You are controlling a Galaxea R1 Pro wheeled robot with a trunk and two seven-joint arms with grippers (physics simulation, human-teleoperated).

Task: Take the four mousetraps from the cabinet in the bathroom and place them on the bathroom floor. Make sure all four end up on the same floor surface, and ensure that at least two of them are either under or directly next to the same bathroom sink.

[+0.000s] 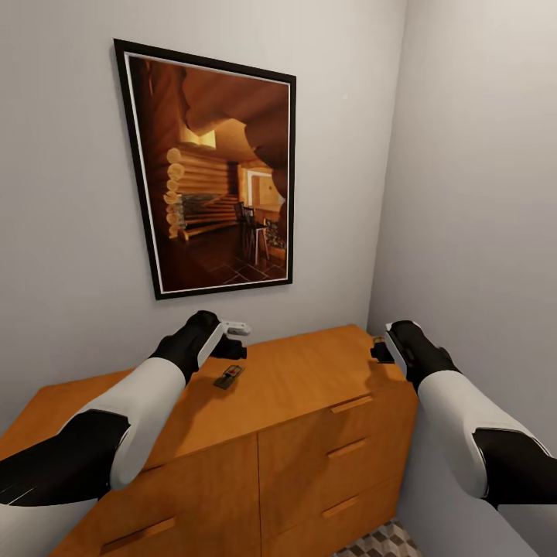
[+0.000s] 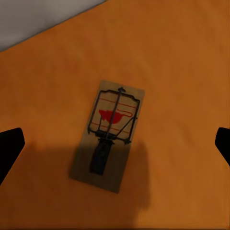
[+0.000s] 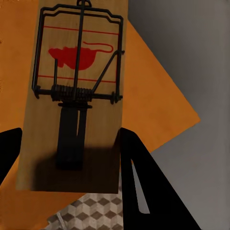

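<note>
I hold the left tool (image 1: 232, 340) above the cabinet (image 1: 309, 371) top with its fingers (image 2: 10, 148) spread wide and touching nothing; one mousetrap (image 1: 229, 377) lies flat on the wood directly beneath it, at about 7 o'clock from the picture's centre in the head view. My right tool (image 1: 379, 350) sits over the cabinet's right end at 4 o'clock, clamped on a second mousetrap (image 3: 76, 96). Patterned floor (image 1: 383, 541) tiles show below, at 5 o'clock.

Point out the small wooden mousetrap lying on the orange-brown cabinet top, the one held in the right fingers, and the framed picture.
Small wooden mousetrap lying on cabinet top (image 2: 106, 136): left wrist view, spring bar.
Held wooden mousetrap (image 3: 76, 72): right wrist view, red mouse print.
Black-framed log-cabin picture (image 1: 216, 174): head view, picture centre.
</note>
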